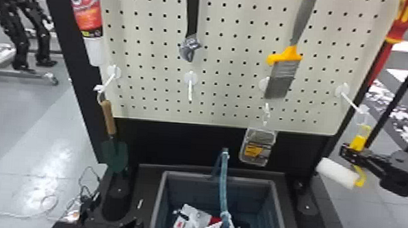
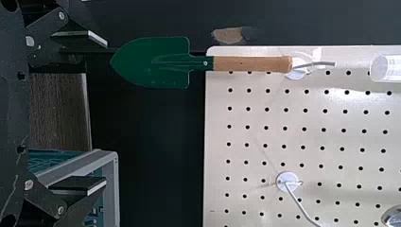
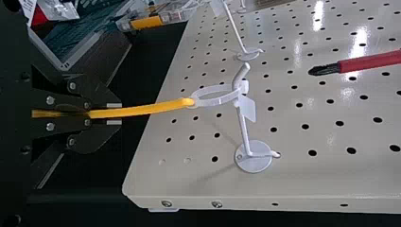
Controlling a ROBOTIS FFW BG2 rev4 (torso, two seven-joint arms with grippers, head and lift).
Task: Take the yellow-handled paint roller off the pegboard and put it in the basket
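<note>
Right claw [image 1: 348, 152] closed on roller [image 1: 361, 178], handle [image 1: 359, 142] upward, sleeve [image 1: 337, 172] seemingly aslant; left claw [image 1: 112, 217] agape

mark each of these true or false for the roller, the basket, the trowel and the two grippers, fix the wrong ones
1. The right gripper is closed on the yellow handle of the paint roller. True.
2. The basket has things in it. True.
3. The paint roller lies in the basket. False: it is outside it, with its pale loop around a hook of the pegboard.
4. The left gripper is shut on the trowel. False: the left gripper is open, and the trowel hangs from a hook.
5. The trowel's blade is green and its grip is brown. True.
</note>
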